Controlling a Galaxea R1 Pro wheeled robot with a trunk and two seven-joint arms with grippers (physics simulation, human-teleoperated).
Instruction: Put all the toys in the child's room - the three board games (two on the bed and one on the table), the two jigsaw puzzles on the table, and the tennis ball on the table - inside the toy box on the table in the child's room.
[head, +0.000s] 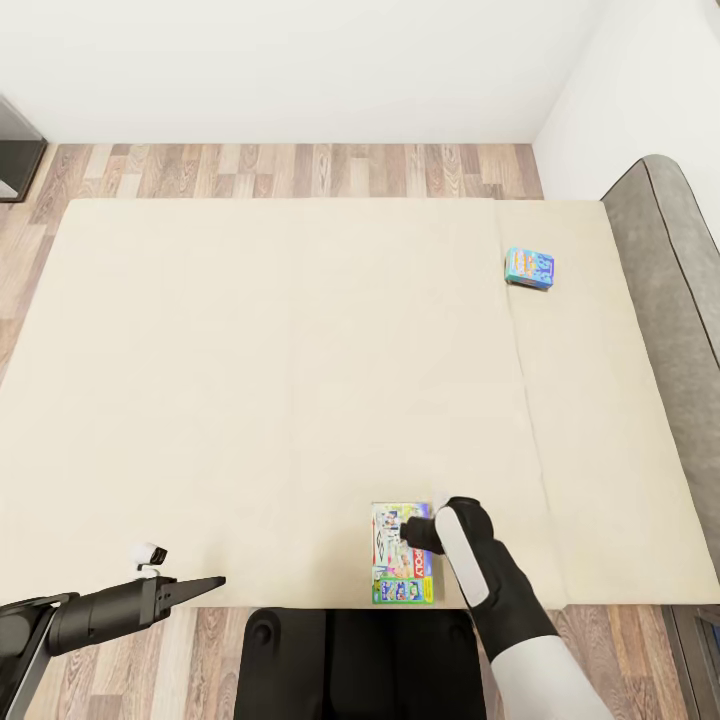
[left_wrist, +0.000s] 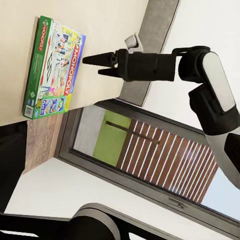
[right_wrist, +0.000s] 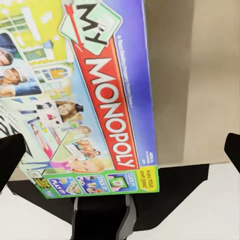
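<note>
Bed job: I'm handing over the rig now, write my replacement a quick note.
Right gripper: open, low over the Monopoly box, fingers either side of it in the wrist view, not yet closed.
Left gripper: empty, fingers wide open, at the near edge of the bed.
Things: Monopoly box flat at the bed's near edge; blue game far right on the mattress, near the headboard.
Done: nothing picked up from the bed.
Left: grasp Monopoly, take it to the toy box, return for the blue game, then the table's toys.
</note>
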